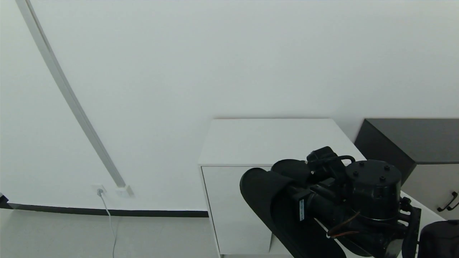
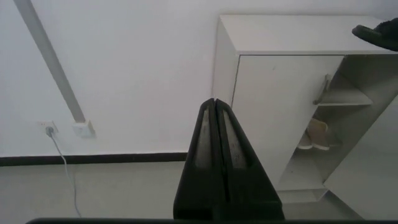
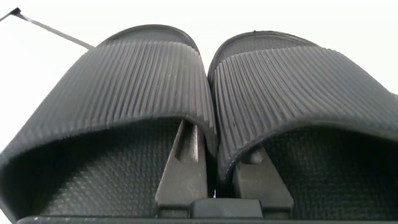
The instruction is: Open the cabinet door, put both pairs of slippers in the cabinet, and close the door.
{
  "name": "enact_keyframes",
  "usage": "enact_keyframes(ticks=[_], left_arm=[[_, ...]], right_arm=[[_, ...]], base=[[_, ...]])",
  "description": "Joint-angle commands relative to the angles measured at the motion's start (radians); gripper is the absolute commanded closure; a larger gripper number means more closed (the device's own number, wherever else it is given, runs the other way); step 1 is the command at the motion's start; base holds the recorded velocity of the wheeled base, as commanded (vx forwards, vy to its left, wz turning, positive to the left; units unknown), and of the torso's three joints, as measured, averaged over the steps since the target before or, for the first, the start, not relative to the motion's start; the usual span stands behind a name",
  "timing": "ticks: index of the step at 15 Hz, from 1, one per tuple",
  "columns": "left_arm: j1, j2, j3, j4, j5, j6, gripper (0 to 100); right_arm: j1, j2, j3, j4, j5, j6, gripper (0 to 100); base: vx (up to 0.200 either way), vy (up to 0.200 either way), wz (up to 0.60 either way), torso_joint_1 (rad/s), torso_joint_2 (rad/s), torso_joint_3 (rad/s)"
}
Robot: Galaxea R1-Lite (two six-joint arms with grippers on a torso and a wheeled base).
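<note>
A pair of black ribbed slippers (image 3: 205, 81) hangs in my right gripper (image 3: 217, 165), which is shut on their two touching inner edges, one finger (image 3: 183, 168) under each strap. In the head view the black slippers (image 1: 265, 193) and right gripper (image 1: 304, 200) are held up in front of the white cabinet (image 1: 269, 139), near its top edge. The left wrist view shows the cabinet's (image 2: 280, 37) left door (image 2: 280, 112) closed and its right side open, with a beige pair of slippers (image 2: 314, 134) on a lower shelf. My left gripper (image 2: 214, 109) is shut on nothing, left of the cabinet.
A dark cabinet (image 1: 412, 139) with black handles (image 1: 448, 202) stands right of the white one. On the wall to the left are a grey strip (image 1: 68, 93) and a socket (image 1: 98, 190) with a cable hanging to the floor. The opened door panel (image 2: 367, 168) stands at the cabinet's right.
</note>
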Motion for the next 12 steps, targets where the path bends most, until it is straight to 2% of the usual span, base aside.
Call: enact_keyframes(ticks=[1,8,12], left_arm=[[0.001,0.001,0.0,0.0,0.0,-0.001,100],[0.001,0.001,0.0,0.0,0.001,-0.001,100],[0.001,0.001,0.001,0.0,0.001,-0.002,100]], right_arm=[[-0.002,0.002,0.004,0.001,0.0,0.0,100],[-0.002,0.002,0.013,0.0,0.0,-0.001,100],[0.0,0.004,0.017,0.0,0.0,-0.004,100]], base=[[0.0,-0.2,0.0,0.002,0.01,0.007],[0.0,-0.2,0.0,0.002,0.0,0.0],[0.0,0.0,0.0,0.0,0.0,0.0]])
